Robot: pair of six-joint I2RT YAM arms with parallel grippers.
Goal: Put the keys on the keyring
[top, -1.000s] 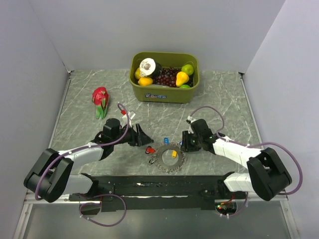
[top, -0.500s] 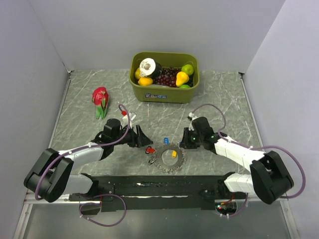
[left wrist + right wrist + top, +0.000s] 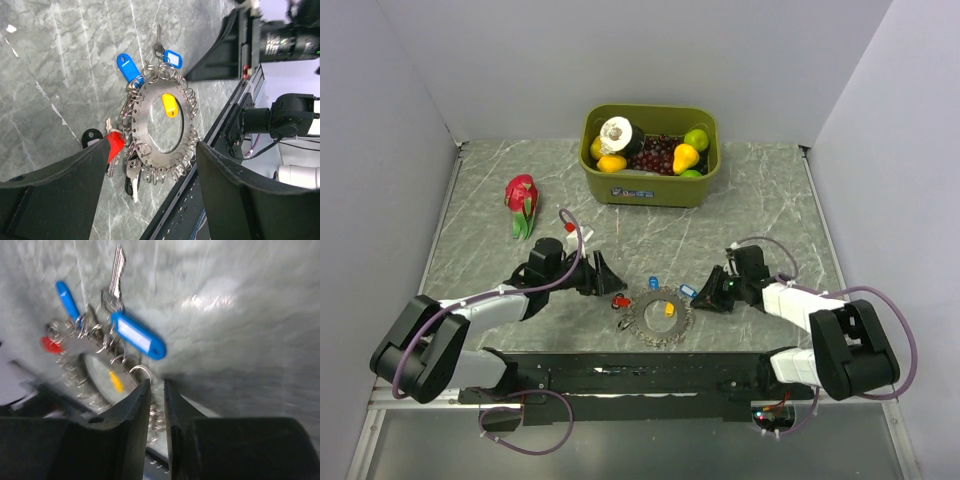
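The keyring (image 3: 660,326) lies flat on the marble table between the arms. It is a grey metal disc with small split rings round its rim (image 3: 150,107). A blue-headed key (image 3: 129,67) and a second blue-tagged key (image 3: 172,57) lie at its far rim. A yellow tag (image 3: 169,104) lies in its hole, with red (image 3: 115,142) and black (image 3: 91,137) heads at its left. My left gripper (image 3: 608,274) (image 3: 150,192) is wide open just left of the ring. My right gripper (image 3: 712,296) (image 3: 157,385) is all but shut with nothing between its fingers, its tips beside the blue tag (image 3: 137,337).
A green bin (image 3: 650,188) of toy fruit stands at the back centre. A red dragon fruit (image 3: 521,200) lies at the back left. A black rail (image 3: 640,368) runs along the near edge just below the keyring. Walls close in both sides.
My right arm has pulled back to the right and dropped lower. A blue-tagged key now shows at the ring's right far rim where the gripper was. The left arm has not moved.
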